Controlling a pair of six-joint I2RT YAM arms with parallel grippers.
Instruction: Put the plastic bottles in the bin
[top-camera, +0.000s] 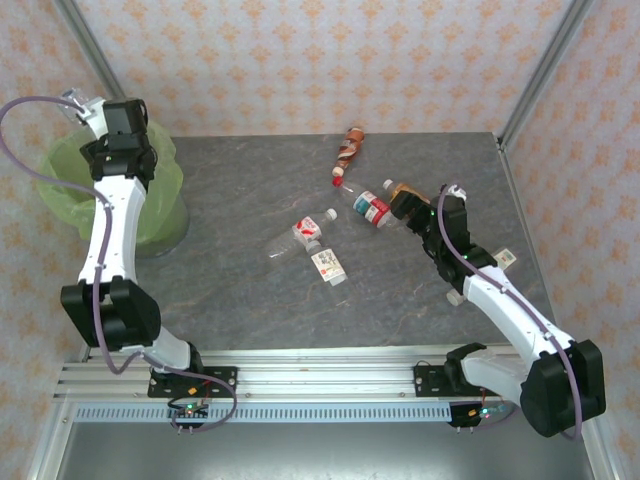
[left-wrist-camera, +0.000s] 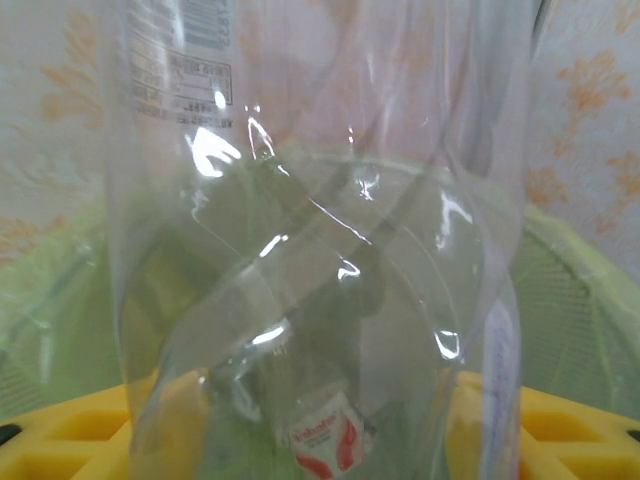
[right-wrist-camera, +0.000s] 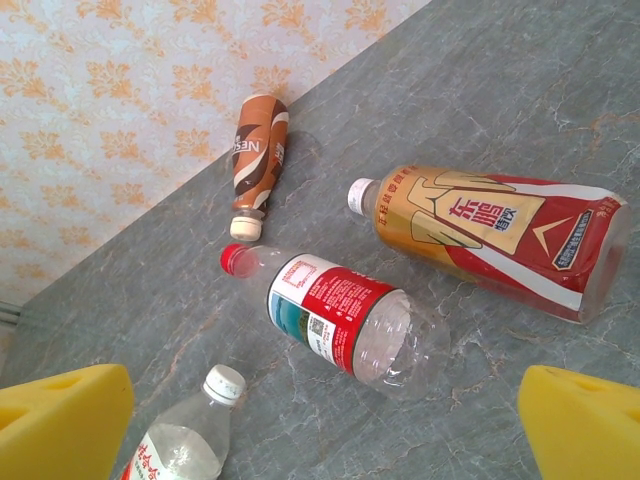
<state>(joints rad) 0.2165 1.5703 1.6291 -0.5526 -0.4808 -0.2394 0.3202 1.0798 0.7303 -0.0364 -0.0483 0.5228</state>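
The left gripper (left-wrist-camera: 315, 428) hangs above the bin with a clear plastic bottle (left-wrist-camera: 300, 250) standing roughly upright between its yellow pads (left-wrist-camera: 60, 435). The pads press on it and hold it. Placed over the mouth like this, the bottle should drop straight in. Beneath it is the round bin lined with a translucent light-green bag (top-camera: 60, 190), at the far left corner of the grey stone-patterned table (top-camera: 250, 310).

The right gripper (right-wrist-camera: 320, 425) is spread wide with nothing between its own pads (right-wrist-camera: 585, 420). It tilts down over the far right part of the table, apparently lining up a pick. Closest below it lies a clear red-capped bottle with a red, white and blue label (right-wrist-camera: 335, 320). Just beside that, toward the right edge, is an amber white-capped bottle in a gold-and-red wrap (right-wrist-camera: 490, 235). Nearer the far edge lies a brown-red bottle with a white cap (right-wrist-camera: 258, 150). At the table's middle, two clear white-capped bottles (top-camera: 300, 238) (top-camera: 328, 265) lie close together. All five rest on their sides, so a grasp would likely go across the body.
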